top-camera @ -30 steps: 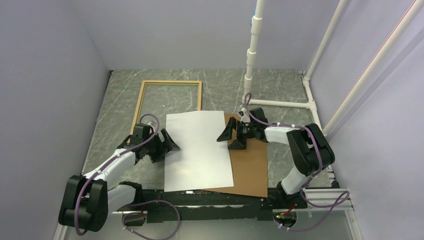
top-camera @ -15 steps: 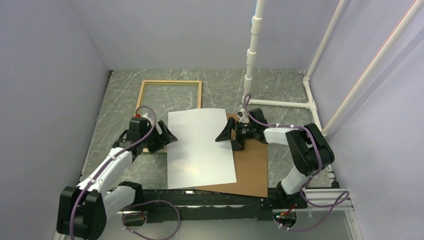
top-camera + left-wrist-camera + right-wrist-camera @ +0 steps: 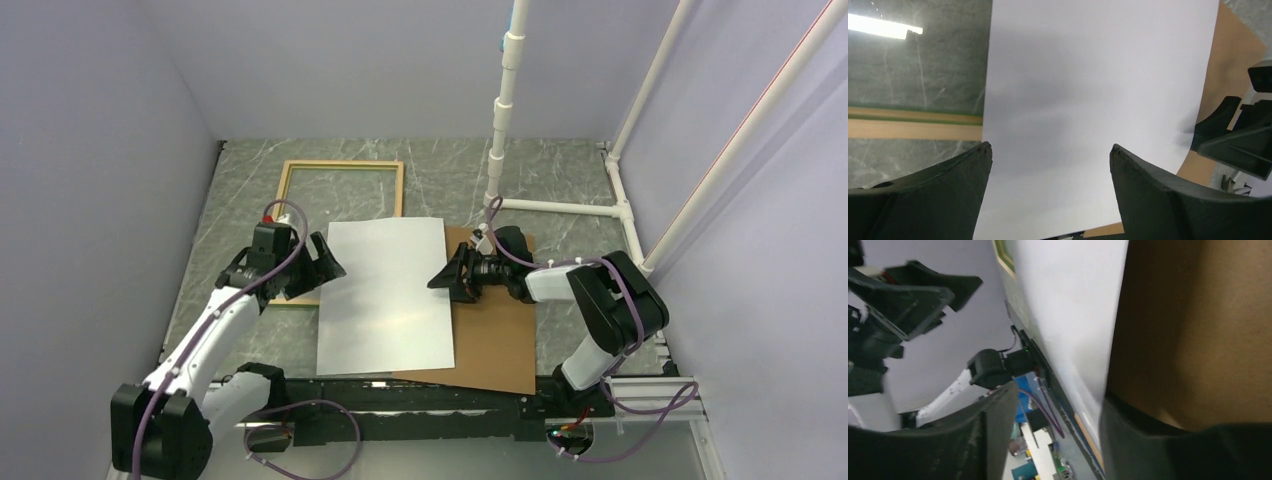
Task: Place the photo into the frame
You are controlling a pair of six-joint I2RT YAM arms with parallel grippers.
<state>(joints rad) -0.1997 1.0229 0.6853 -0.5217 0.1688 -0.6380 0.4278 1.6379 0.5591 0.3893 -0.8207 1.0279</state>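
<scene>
The photo point(image 3: 385, 295) lies white back up in the middle of the table, its right part over the brown backing board point(image 3: 497, 340). The frame point(image 3: 341, 164) lies flat at the back left, wood face up, and the photo's left edge overlaps its near right corner. My left gripper point(image 3: 325, 262) hovers open at the photo's left edge, with the white sheet point(image 3: 1098, 75) showing between its fingers. My right gripper point(image 3: 447, 280) is at the photo's right edge. Its jaws are apart, one finger point(image 3: 1168, 440) on the board side, with the sheet's edge point(image 3: 1073, 315) in the gap.
A white pipe stand point(image 3: 505, 110) rises at the back right, with a floor rail point(image 3: 560, 207) running right from it. Grey walls close in on the left, back and right. The frame's rail point(image 3: 913, 129) runs left of the photo.
The photo has slid a little to the left. My left gripper has moved toward the far side of the table. My right gripper has moved along the photo's right edge and its jaws have narrowed.
</scene>
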